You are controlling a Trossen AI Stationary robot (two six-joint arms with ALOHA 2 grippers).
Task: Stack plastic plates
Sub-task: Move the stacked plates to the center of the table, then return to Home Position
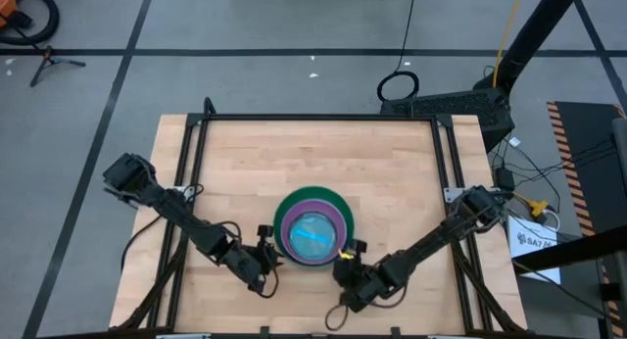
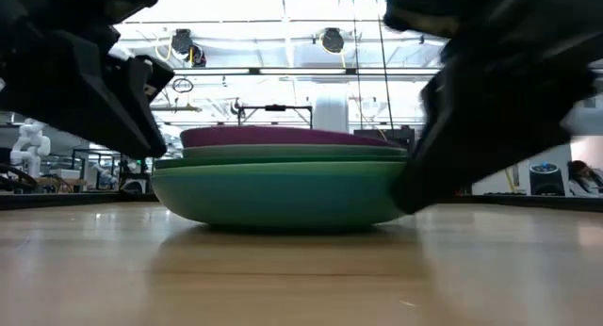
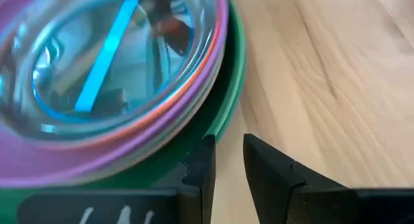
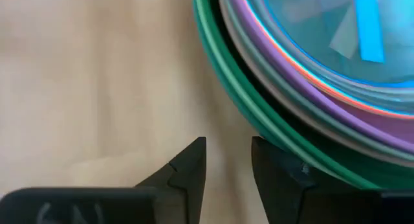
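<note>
Flanking the nested plastic plates (image 1: 313, 231) at 8 and 4 o'clock, left gripper (image 1: 266, 261) and right gripper (image 1: 345, 270) sit nearly closed, empty; stacking looks finished, so retreat likely follows.

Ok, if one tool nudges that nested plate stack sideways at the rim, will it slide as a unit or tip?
The plate stack probably slides as one: the plates sit nested, low and wide on the green bottom plate. Its base curves up from the wooden table, so a high push might rock it. The glossy rims may let upper plates shift slightly.
</note>
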